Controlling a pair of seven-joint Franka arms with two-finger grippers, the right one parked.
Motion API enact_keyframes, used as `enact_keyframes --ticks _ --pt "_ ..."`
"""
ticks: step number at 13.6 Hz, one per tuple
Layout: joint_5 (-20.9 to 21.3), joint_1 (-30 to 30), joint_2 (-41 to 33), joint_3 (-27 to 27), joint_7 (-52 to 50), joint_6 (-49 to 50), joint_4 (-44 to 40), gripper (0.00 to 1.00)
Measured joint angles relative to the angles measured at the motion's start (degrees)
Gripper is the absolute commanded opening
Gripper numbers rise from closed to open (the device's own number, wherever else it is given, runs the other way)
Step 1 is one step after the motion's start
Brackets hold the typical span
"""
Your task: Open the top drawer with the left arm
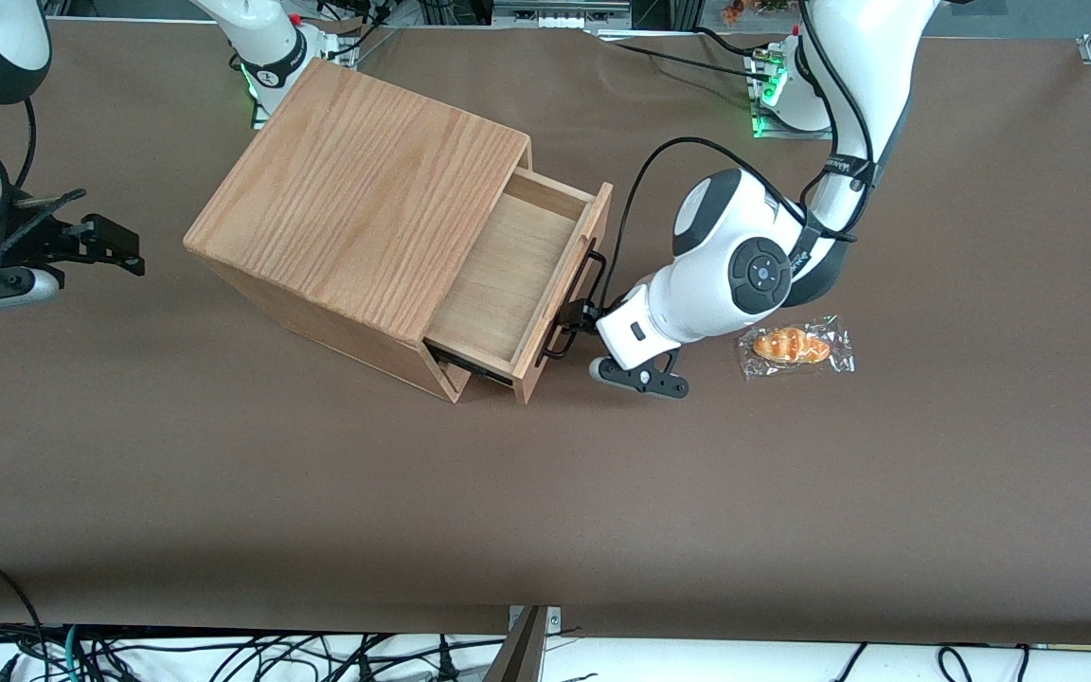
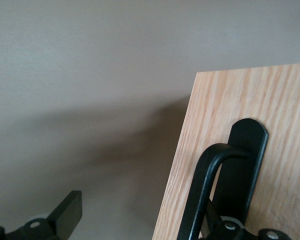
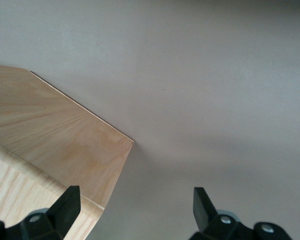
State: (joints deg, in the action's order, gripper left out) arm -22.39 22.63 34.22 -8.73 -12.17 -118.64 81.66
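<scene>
The top drawer (image 1: 498, 279) stands pulled well out of the oak-grain cabinet (image 1: 356, 199), its bare wooden floor showing. Its black bar handle (image 1: 572, 301) runs along the drawer front. My left arm's gripper (image 1: 588, 343) is at that handle, open. One finger (image 1: 645, 377) hangs free over the table, nearer the front camera; the other reaches in at the bar. In the left wrist view the drawer front (image 2: 270, 100) and handle (image 2: 205, 185) fill one side. The gripper (image 2: 147, 217) straddles the bar there, one finger (image 2: 65, 215) off the wood, the other tucked between bar and front.
A wrapped bread roll (image 1: 795, 347) lies on the brown table, just past the left arm's wrist toward the working arm's end. The arm's black cable (image 1: 645, 175) loops above the drawer front. The right wrist view shows a corner of the cabinet (image 3: 55, 135).
</scene>
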Motion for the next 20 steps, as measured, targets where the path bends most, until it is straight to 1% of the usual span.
enact_keyframes --ticks 4,6,10,12,17,19,20 --pt "0.05 -0.92 0.0 0.01 -0.02 0.55 -0.12 1.0" --pt "0.05 -1.1 -0.09 0.02 -1.21 2.35 -0.81 1.0" --pt "0.05 -1.58 -0.85 0.03 -5.37 10.55 -6.33 1.0" --pt "0.09 -2.91 -1.36 0.24 -5.98 14.58 -8.56 1.0" --pt "1.09 -13.89 -2.11 0.74 -5.98 21.37 -9.83 1.0" --pt "3.39 -19.02 -2.81 0.8 -3.83 24.86 -9.89 1.0" --pt "4.52 -21.28 -3.12 0.8 -1.12 26.06 -9.89 1.0"
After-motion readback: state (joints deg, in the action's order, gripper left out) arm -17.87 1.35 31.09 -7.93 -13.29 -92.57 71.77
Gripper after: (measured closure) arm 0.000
